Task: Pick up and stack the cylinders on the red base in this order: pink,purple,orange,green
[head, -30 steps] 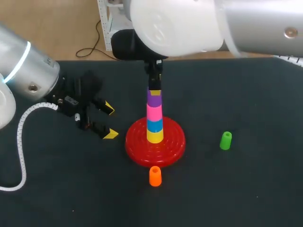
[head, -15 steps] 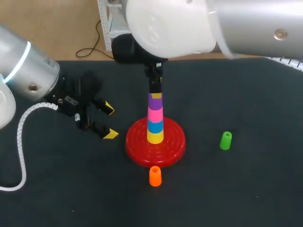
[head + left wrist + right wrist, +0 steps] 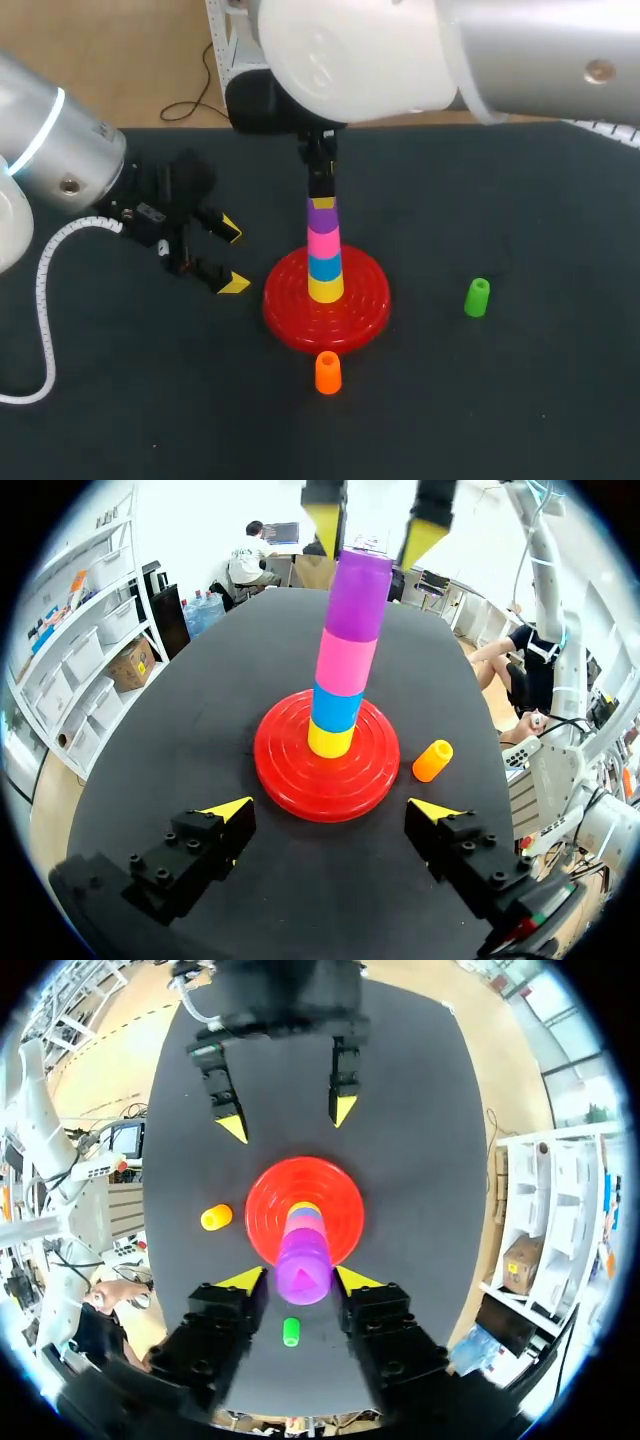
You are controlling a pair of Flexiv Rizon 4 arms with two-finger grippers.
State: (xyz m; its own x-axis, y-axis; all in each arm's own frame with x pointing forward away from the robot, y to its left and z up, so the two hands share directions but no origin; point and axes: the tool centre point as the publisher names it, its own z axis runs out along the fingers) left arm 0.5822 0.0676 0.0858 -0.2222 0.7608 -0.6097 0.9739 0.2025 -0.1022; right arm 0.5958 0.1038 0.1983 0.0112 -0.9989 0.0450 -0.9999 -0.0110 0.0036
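Note:
A red base [image 3: 290, 318] holds a stack: yellow, blue, pink [image 3: 322, 242], and purple [image 3: 321, 214] on top. My right gripper [image 3: 321, 184] hangs straight over the stack, open. In the right wrist view its yellow tips flank the purple cylinder [image 3: 303, 1272] with small gaps on both sides. An orange cylinder [image 3: 328, 372] stands in front of the base, and a green cylinder [image 3: 478, 297] stands to its right. My left gripper [image 3: 225, 255] rests open and empty to the left of the base. From the left wrist view its fingers face the stack [image 3: 345, 660].
A white cable [image 3: 45, 300] loops from my left arm over the table's left side. The right arm's large white body [image 3: 350, 60] overhangs the table's back.
The right gripper has opened slightly. The purple cylinder has settled lower onto the pink one. The left arm has stayed still.

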